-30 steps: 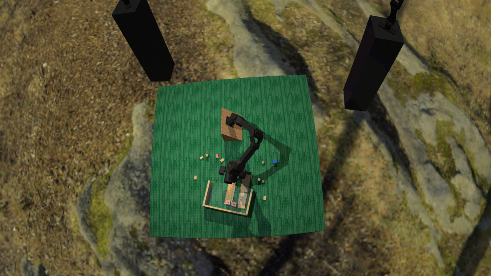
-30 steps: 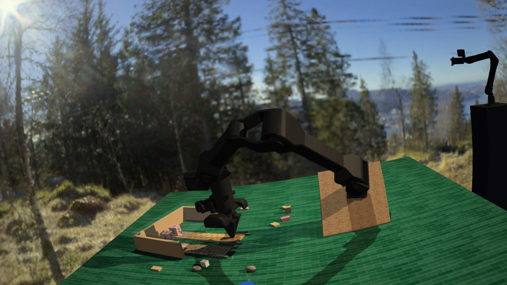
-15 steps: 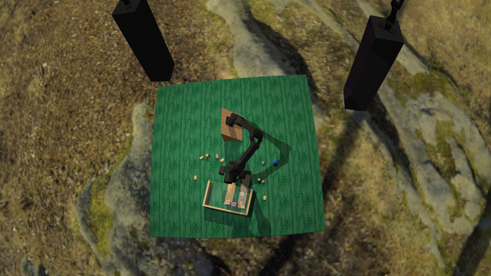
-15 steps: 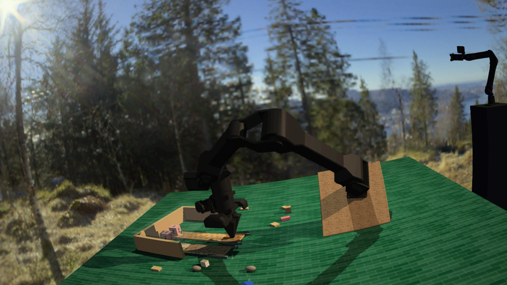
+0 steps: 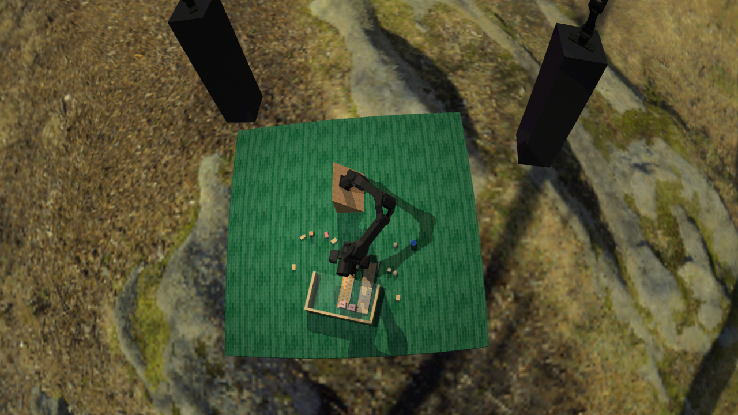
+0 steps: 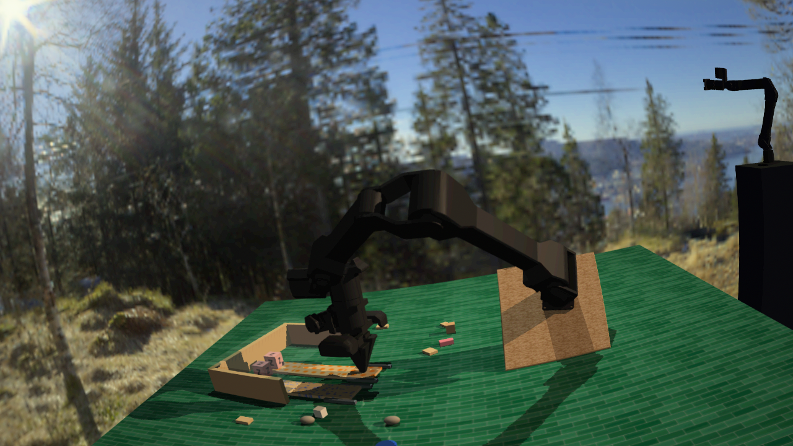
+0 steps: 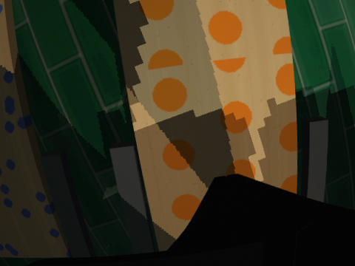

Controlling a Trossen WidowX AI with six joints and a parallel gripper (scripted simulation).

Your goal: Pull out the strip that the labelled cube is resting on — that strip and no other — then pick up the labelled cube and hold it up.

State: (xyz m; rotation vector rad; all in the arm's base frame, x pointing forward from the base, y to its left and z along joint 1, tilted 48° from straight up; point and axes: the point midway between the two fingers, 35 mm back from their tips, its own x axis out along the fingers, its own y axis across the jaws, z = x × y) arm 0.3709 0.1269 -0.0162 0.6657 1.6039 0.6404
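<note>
A wooden open-fronted tray (image 5: 311,294) (image 6: 246,382) holds two strips side by side. One is pale with orange dots (image 5: 344,293) (image 6: 318,370) (image 7: 217,44). The other is brown with blue dots (image 5: 366,295) (image 6: 324,391) (image 7: 12,192). Two pink cubes with dark marks (image 5: 342,305) (image 5: 351,306) (image 6: 273,358) (image 6: 259,366) stand at the strips' far end by the tray wall. I cannot tell which strip each rests on. My gripper (image 5: 345,271) (image 6: 362,366) (image 7: 226,188) is shut, with its tip down on the near end of the orange-dotted strip. Thin grey rails (image 7: 129,177) run beside the strips.
A tilted cork board (image 5: 346,198) (image 6: 554,332) stands at the arm's base. Small tan and pink blocks (image 5: 326,234) (image 6: 446,341), pebbles (image 6: 391,419) and a blue cylinder (image 5: 413,242) lie scattered on the green mat (image 5: 268,180). Two black pillars (image 5: 560,98) stand beyond the mat.
</note>
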